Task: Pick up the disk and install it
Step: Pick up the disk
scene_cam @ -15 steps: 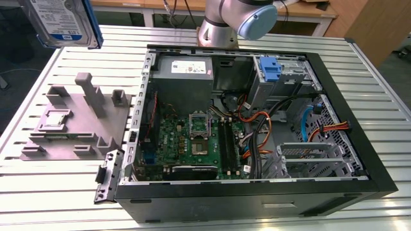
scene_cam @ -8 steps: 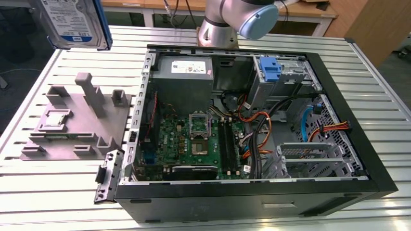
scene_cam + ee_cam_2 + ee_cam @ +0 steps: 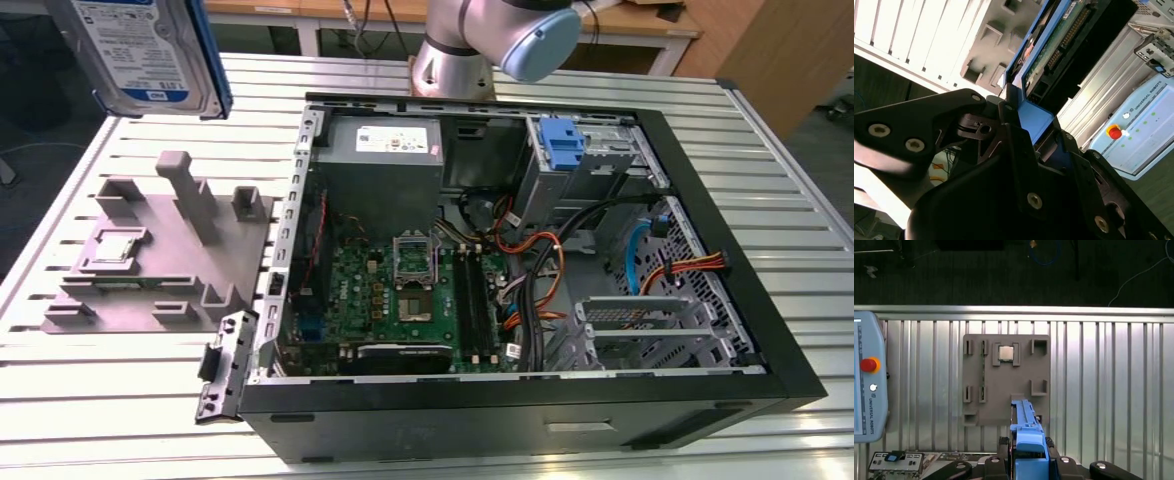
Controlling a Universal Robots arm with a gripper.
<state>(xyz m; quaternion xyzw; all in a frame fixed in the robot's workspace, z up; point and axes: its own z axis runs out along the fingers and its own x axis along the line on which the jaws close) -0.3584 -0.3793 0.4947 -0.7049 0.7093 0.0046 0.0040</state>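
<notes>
1. The black two-fingered gripper (image 3: 1030,124) is clenched on the disk (image 3: 1054,47), a flat silver-grey hard drive edged by a bright blue plastic carrier frame. Its fingers pinch one end of that blue frame.
2. The disk (image 3: 144,50) hangs in the air, well above the ribbed metal table (image 3: 107,400) at the exterior view's left. It is over the moulded grey plastic fixture plate (image 3: 160,250) and well apart from the open black computer case (image 3: 747,330).
3. The step in hand appears to be carrying the drive. With the hold on one end only, smooth, slow travel would likely keep the drive from swinging in the grip. It should stay high enough to pass the case's raised wall and the orange and black cables (image 3: 547,270).
4. The exterior view gives the case interior, the white-and-blue label and the drive's height.
5. The first wrist view looks down on the disk (image 3: 1026,432) edge-on over the fixture plate (image 3: 1004,385), a small square silver chip (image 3: 1006,353) and a pale grey control pendant with a red button (image 3: 869,390).
6. The second wrist view alone shows the finger contact and the drive's green circuit-board underside.
</notes>
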